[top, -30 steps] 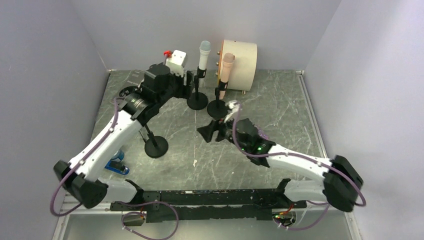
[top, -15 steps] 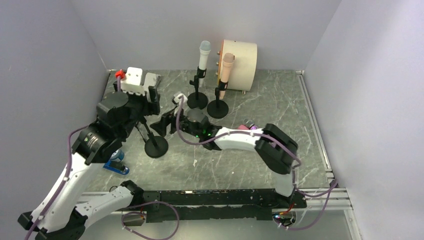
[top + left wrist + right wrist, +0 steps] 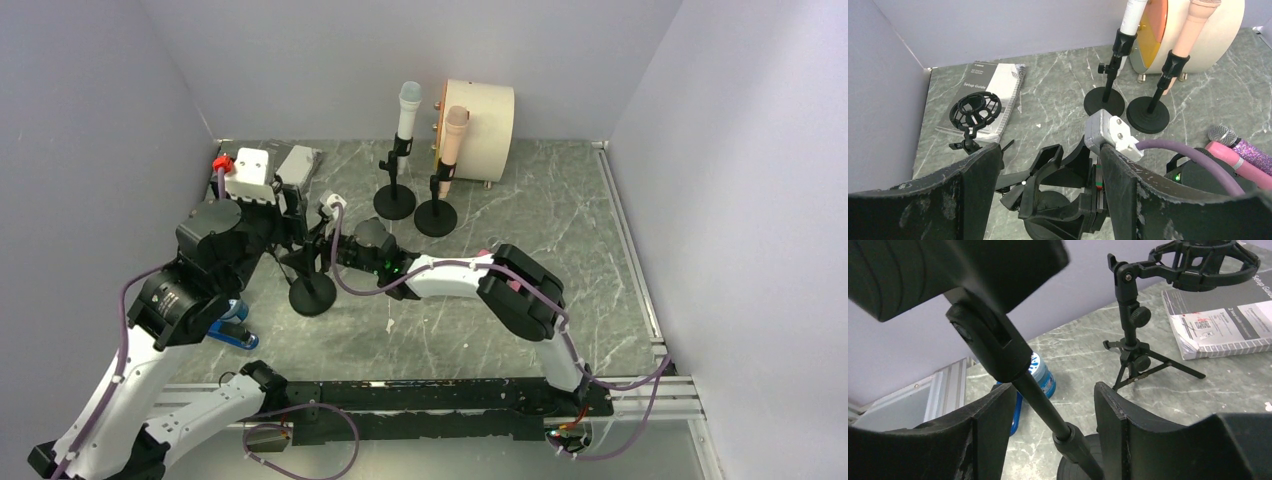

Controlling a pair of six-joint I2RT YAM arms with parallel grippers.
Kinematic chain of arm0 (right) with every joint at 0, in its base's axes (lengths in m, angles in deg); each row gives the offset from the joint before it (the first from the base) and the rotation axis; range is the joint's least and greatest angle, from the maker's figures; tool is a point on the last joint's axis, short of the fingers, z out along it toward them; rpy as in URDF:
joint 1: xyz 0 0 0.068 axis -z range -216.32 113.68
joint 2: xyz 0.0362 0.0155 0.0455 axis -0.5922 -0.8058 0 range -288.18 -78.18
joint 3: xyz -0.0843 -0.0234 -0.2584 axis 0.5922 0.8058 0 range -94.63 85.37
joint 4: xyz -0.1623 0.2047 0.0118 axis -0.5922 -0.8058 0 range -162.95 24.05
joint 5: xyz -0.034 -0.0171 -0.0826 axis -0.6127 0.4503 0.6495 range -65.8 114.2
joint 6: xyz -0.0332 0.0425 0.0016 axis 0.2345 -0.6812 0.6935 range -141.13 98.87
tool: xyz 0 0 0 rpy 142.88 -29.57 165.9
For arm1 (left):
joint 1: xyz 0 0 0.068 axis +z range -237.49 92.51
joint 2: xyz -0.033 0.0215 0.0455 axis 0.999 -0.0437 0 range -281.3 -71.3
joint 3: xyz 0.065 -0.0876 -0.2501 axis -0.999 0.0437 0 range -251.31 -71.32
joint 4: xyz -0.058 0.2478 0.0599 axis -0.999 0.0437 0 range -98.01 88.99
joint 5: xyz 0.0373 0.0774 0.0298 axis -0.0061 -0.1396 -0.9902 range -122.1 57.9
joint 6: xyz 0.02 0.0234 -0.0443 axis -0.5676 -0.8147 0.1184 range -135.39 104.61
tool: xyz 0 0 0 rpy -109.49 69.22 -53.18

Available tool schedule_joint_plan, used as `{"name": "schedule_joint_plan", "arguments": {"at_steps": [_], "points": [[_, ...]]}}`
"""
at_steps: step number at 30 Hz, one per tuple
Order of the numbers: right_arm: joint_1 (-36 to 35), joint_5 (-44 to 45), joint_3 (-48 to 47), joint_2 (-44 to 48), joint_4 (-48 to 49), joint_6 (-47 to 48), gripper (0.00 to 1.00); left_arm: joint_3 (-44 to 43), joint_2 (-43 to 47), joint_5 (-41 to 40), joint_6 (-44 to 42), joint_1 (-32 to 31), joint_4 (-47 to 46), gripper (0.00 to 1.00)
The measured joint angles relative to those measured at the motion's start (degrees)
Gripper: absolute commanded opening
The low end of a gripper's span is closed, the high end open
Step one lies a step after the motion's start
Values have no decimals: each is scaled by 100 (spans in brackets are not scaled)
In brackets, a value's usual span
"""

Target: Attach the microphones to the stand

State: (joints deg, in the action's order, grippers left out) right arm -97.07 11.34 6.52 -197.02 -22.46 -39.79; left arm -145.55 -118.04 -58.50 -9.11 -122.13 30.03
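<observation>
left tool (image 3: 1048, 150): fingers wide apart, nothing between them; hangs over the empty stand, left part of the desk (image 3: 570, 215)
right tool (image 3: 1054, 390): fingers apart, one either side of the empty stand's pole; clear gap on one side, can't tell if the other finger touches
empty stand (image 3: 312, 296): upright, round black base, left half of the desk, clip on top with no mic in it
white mic (image 3: 408, 108): upright in a black stand, middle of the far edge
peach mic (image 3: 453, 135): clipped in the second black stand just right of the white one, leaning a bit
pink mic (image 3: 1230, 156): lying flat on the desk near the middle, beside the right arm
purple mic (image 3: 1253, 151): lying against the pink one, silver head
round beige drum (image 3: 482, 115): far edge, behind the two filled stands
booklet (image 3: 993, 95): far left corner
shock mount (image 3: 975, 111): on a small tripod, at the booklet's near edge
blue thing (image 3: 232, 325): left edge, partly hidden by the left arm
</observation>
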Motion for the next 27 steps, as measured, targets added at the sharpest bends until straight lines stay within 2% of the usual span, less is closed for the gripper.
{"name": "schedule_joint_plan", "arguments": {"at_steps": [3,8,11,16,21,27], "points": [[-17,-52,-57,-79,61,24,55,20,-2,2,0,0,-4,77],[-20,-90,-90,-142,177,35,19,63,-15,9,2,0,17,77],[-28,7,17,-92,348,203,7,66,-37,79,24,0,33,77],[7,234,643,428,378,313,0,107,-92,378,61,0,37,77],[74,269,1460,1228,70,422,0,140,-262,850,151,2,-46,78],[588,210,2494,2229,-151,68,0,562,-448,1488,308,2,-343,78]]}}
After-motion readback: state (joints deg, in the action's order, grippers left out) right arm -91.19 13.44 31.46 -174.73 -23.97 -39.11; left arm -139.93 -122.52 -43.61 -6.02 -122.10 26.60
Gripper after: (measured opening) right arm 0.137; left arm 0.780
